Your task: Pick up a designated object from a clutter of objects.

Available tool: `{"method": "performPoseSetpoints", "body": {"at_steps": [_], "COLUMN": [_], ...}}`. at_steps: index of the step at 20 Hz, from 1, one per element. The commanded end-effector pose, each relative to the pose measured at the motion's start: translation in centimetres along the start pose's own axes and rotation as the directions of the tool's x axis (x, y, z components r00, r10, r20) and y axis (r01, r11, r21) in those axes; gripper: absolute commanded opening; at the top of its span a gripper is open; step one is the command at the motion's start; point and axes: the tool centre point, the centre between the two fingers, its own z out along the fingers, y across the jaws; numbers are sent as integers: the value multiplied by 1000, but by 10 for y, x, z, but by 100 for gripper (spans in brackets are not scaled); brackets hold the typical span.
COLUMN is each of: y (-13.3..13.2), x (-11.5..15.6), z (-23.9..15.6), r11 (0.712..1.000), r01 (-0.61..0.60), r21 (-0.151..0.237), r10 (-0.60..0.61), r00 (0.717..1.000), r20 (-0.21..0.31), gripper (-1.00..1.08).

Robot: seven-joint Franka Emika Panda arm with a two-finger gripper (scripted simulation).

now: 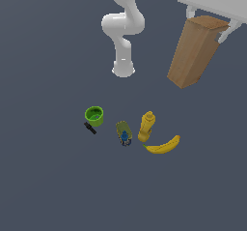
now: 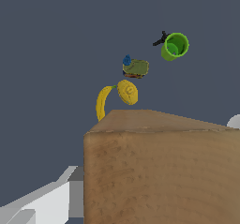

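- Exterior view: the brown box [image 1: 195,51] hangs tilted in the air near the upper right of the exterior view, well above the dark grey surface [image 1: 48,186] and apart from the other items.
- The gripper [image 1: 211,23] sits at the box's top end; its pale fingers [image 1: 226,32] show on either side of that end, so the jaws are pinching the box.
- The white arm [image 1: 123,27] rises from its base behind the clutter, at the middle of the view.
- On the surface below lie the rest: a green cup [image 1: 94,115] at the exterior view's left, a small black piece [image 1: 90,128] just beside it, an olive item [image 1: 124,132] with a blue detail in the middle, then a yellow bottle [image 1: 146,126] and a banana [image 1: 163,146] at the exterior view's right, bottle and banana nearly touching.
- Wrist view: the brown box [image 2: 161,176] fills the near part of the picture, its wood-like grain plain to see.
- A pale finger [image 2: 42,199] lies beside one face of the box.
- Beyond the box's edge the banana [image 2: 101,102], yellow bottle [image 2: 127,92], olive item [image 2: 136,67], green cup [image 2: 175,46] and black piece [image 2: 160,40] rest far off on the surface [image 2: 47,54].
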Motion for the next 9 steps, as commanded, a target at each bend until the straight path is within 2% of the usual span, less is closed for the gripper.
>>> {"method": "performPoseSetpoints", "body": {"at_steps": [1,9], "y": [-2,-4], "x": [1,2], "z": [-10,-14], "r11": [1000,1000], "r01": [0,1], "r21": [9,8], "r10": [0,-1], "r00": [1000,1000], "r20": [-2,-2], "gripper": [-100,-100]}}
